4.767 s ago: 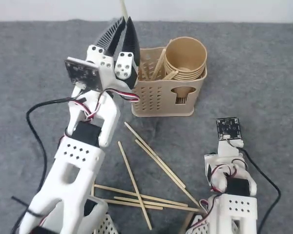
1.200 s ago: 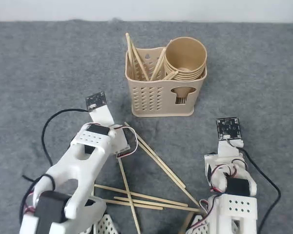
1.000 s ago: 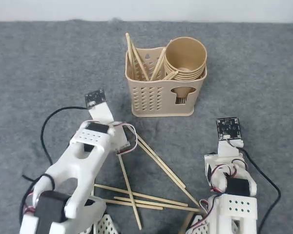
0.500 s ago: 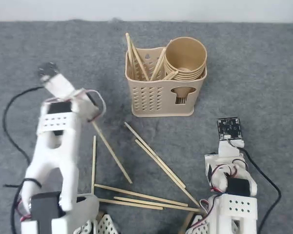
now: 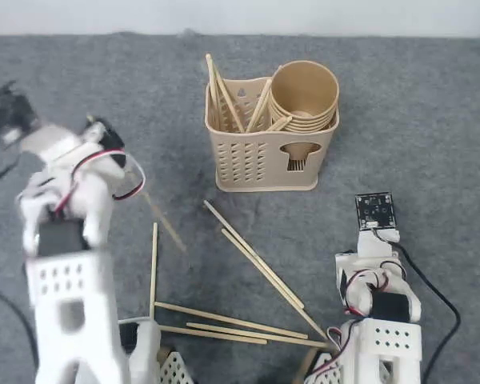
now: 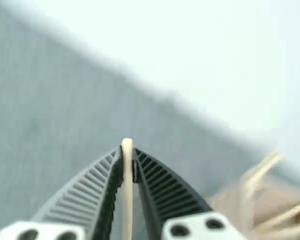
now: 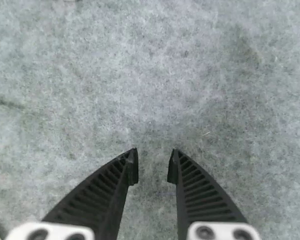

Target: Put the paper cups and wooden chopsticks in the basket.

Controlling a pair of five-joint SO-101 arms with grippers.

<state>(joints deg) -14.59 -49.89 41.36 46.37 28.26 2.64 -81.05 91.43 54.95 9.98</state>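
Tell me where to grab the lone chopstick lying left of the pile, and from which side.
Grip the chopstick around its middle, coming straight down from above with the fingers set across it. It lies flat on the mat, so no side gives a way under it. Its end nearest the arms seems to meet the crossed chopsticks, while the middle lies bare.

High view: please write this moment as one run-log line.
left gripper: shut on thin wooden chopstick | right gripper: open, over grey mat | beige perforated basket: holds tan paper cups, chopsticks | loose chopsticks: on mat
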